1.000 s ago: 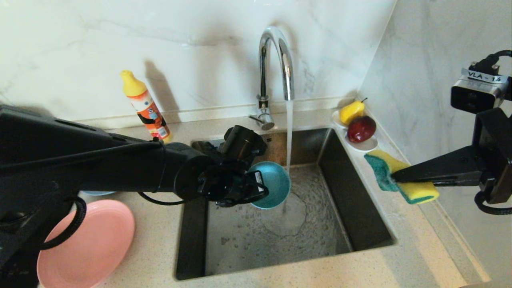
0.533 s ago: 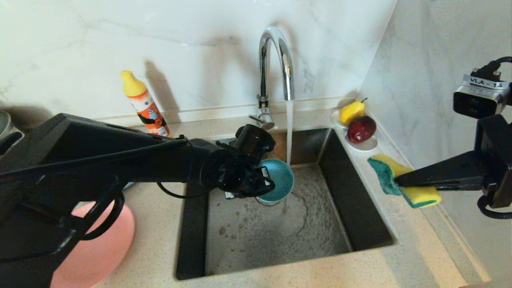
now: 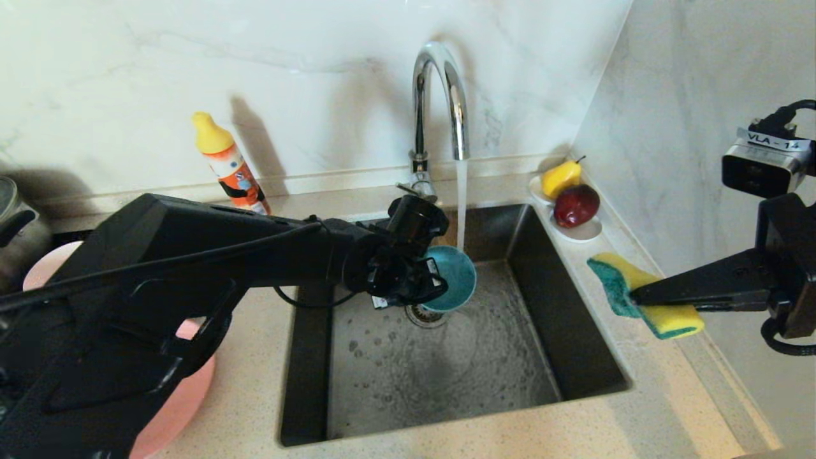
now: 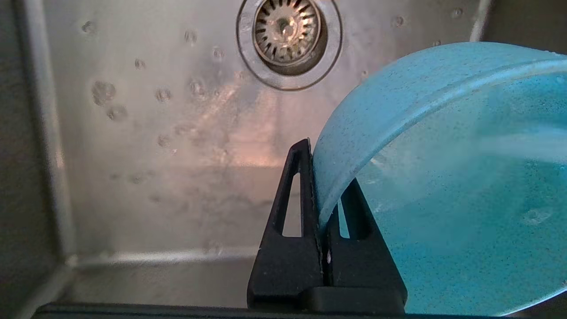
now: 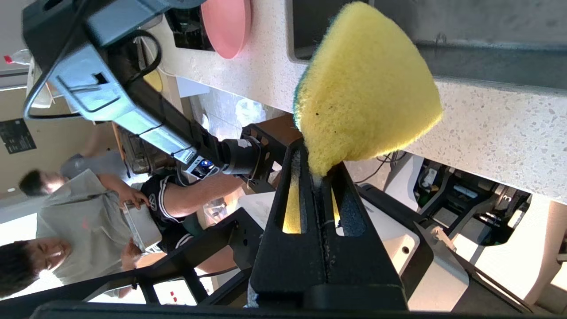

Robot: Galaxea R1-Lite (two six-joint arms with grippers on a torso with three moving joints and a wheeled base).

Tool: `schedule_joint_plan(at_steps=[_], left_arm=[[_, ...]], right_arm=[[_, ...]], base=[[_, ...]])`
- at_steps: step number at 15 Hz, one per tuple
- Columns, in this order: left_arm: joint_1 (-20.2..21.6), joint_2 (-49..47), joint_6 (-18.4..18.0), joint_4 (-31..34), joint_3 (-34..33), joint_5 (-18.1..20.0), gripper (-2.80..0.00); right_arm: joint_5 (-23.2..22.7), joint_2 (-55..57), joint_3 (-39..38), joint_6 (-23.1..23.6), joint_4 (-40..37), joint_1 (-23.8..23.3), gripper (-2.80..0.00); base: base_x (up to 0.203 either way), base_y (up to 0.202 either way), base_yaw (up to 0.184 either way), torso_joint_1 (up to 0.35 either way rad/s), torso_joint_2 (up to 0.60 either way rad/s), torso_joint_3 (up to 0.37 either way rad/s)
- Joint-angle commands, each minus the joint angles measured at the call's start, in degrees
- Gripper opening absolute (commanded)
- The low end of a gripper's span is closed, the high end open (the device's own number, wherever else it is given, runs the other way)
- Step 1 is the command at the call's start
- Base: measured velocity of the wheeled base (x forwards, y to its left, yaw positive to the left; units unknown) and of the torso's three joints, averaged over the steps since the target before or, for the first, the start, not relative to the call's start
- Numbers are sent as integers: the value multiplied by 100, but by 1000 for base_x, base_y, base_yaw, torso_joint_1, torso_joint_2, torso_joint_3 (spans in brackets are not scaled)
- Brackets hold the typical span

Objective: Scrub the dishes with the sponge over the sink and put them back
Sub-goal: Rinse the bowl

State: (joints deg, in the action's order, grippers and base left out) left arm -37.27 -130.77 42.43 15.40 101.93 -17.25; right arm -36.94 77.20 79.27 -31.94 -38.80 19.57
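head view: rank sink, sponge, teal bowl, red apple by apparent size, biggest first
1. sink
2. sponge, in the right gripper
3. teal bowl, partly hidden by the left gripper, so nearly level with the sponge
4. red apple

**Camera setup**

Head view looks forward and down on sink from above. Left wrist view sits close behind its tool, facing the sink floor; both share the drain. Right wrist view looks along the table edge.
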Motion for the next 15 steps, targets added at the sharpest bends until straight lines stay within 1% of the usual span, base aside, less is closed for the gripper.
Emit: schedule_joint_plan(at_steps=[1,3,5,8,11,15], left_arm=[[29,-274,73,88,361,-17,-280],[91,-336,220,185,604,-39,-280],[141,-354,230,278,652,-50,-280],[150,-256,263,414,540,-50,-280],[141,-56,284,737,350,-45,-280],[123,42,293,798,186,-16,-280]], right_arm=[[-30,-3,-61,-23,-22,3,-280],[-33,-3,-70,-23,-31,3,-280],[-33,5,-95,-23,4,3,-280],[-33,12,-158,-27,38,10,-280],[-33,-12,-253,-32,48,12,-280],[-33,-47,-272,-23,92,12,-280]], base=[[0,0,0,0,0,0],[0,0,0,0,0,0],[0,0,0,0,0,0],[0,0,0,0,0,0],[0,0,0,0,0,0],[0,0,0,0,0,0]])
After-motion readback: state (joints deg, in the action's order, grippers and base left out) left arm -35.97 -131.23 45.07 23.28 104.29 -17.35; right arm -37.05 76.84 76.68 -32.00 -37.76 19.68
